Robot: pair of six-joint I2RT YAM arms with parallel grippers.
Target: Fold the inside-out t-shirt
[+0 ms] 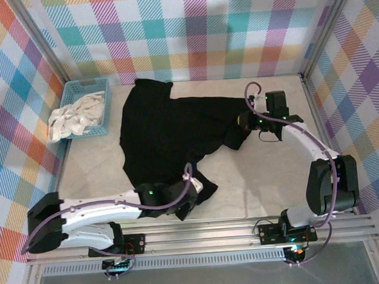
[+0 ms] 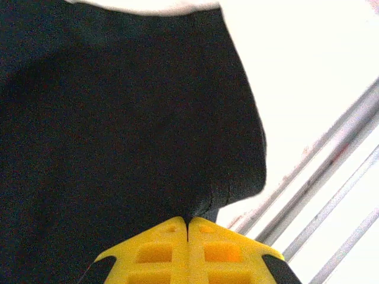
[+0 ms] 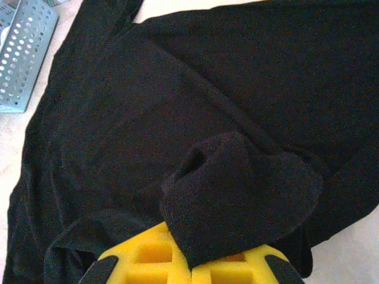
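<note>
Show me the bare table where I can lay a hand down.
Biggest bare patch: near-right table, between the t-shirt, the right arm and the front rail. A narrower strip lies left of the t-shirt, between the blue basket and the left arm. Crowded: the centre, where the left pincer and right pincer clamp the t-shirt.

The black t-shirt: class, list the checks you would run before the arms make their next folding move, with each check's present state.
1. The left gripper is shut on the t-shirt near edge: ok.
2. The right gripper is shut on a bunched fold: ok.
3. Cloth lies flat: not ok, crumpled and skewed.
4. Cloth apart from the blue basket: ok.
5. Bare table beside the cloth: ok.
6. Which face shows: cannot tell.
</note>
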